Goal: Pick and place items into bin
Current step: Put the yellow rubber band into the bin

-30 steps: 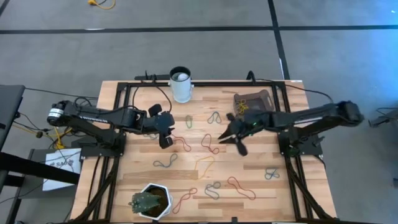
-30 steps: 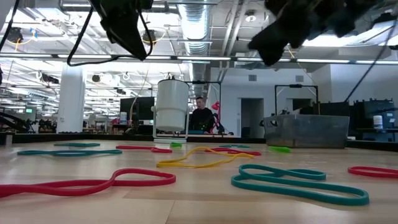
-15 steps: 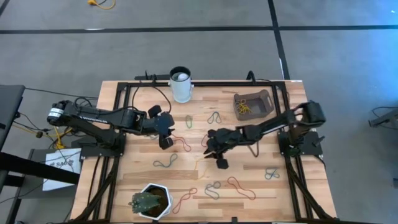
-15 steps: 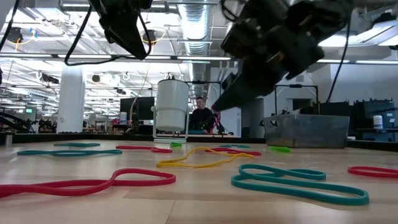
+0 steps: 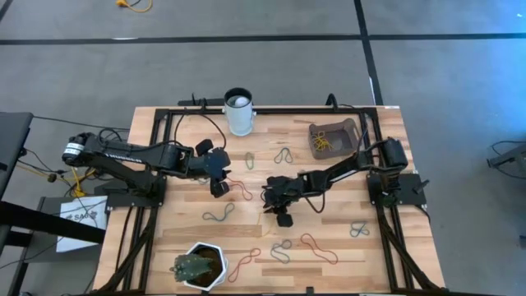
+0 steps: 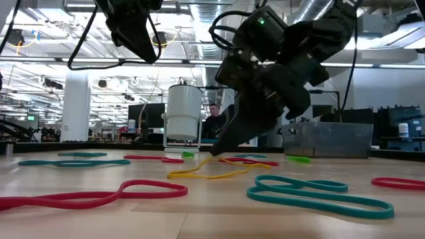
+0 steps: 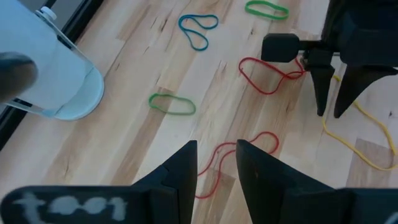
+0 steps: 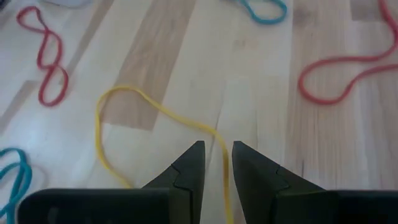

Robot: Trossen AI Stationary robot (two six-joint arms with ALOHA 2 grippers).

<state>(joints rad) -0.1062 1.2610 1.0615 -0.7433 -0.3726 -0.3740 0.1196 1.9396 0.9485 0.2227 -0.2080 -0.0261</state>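
Fingers of right hand [image 8: 216, 168] narrowly parted astride yellow band [image 8: 155, 112], wrist view only.

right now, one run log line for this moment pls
right gripper open, low, straddling yellow band | left gripper open, hovering above red band | bin holds some bands

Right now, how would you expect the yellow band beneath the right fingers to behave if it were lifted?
The yellow band is thin and lies in a loose curve, so it will probably droop. It looks light. The right gripper has open fingers astride one strand, which could slip.
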